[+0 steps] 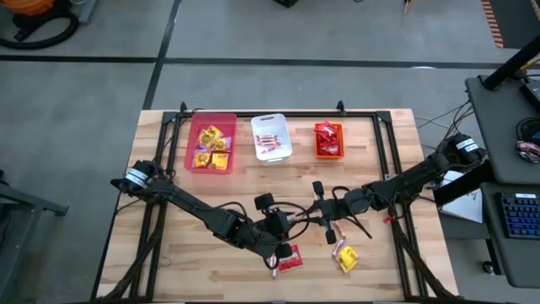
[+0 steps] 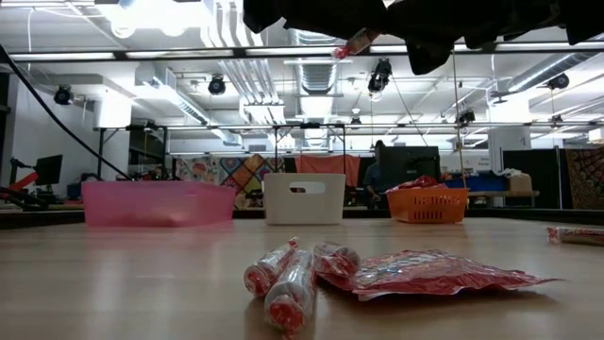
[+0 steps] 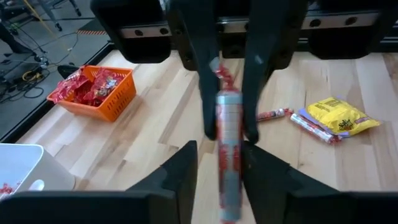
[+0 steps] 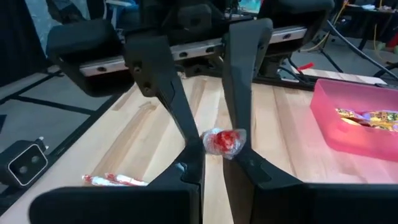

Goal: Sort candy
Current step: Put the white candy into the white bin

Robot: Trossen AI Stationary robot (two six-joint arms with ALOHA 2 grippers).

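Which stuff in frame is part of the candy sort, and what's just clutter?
Job: thin red-white candy stick between left gripper and right gripper mid-table; red square packet; yellow square packet; pink plastic bin, white plastic bin, orange plastic basket.
Clutter: black keyboard, side desk.

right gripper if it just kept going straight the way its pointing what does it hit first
The left gripper: it faces the right gripper head on, close, and both sets of jaws bracket the same candy stick. Nothing else shows between them.
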